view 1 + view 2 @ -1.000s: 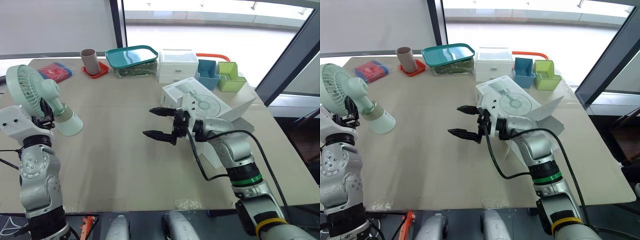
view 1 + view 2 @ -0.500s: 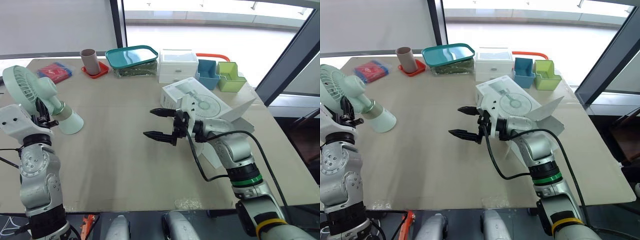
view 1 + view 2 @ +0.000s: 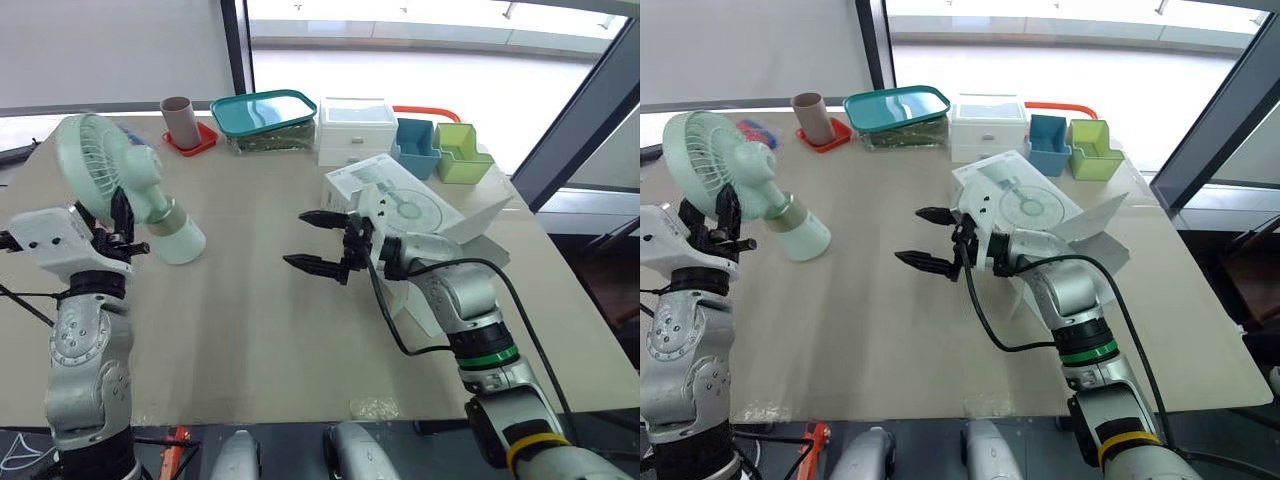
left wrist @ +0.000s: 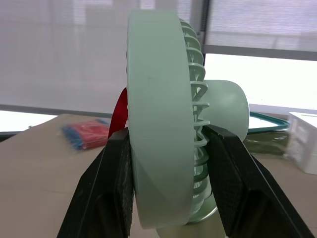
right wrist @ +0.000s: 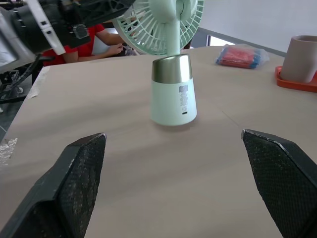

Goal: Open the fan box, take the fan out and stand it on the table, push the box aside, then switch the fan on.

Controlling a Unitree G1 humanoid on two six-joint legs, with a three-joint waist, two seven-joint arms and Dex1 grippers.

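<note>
My left gripper [image 3: 116,225] clamps the tilted fan [image 3: 108,168] by its grille. My right gripper [image 3: 296,238] is spread wide, facing the fan, with the box [image 3: 400,200] just behind it.

You have a wide bare stretch of tabletop [image 3: 250,320] between the tilted fan [image 3: 130,190] on the left side and the right hand [image 3: 318,240], and along the whole near edge. The left hand [image 4: 173,198] clamps the fan by its grille. Just behind the right hand, whose fingers are spread, the box [image 3: 400,205] with its flaps splayed blocks the right side. The far edge is lined by a cup [image 3: 181,120], a teal container [image 3: 263,115], a white drawer unit [image 3: 354,130], a blue bin [image 3: 416,148] and a green bin [image 3: 461,152]
</note>
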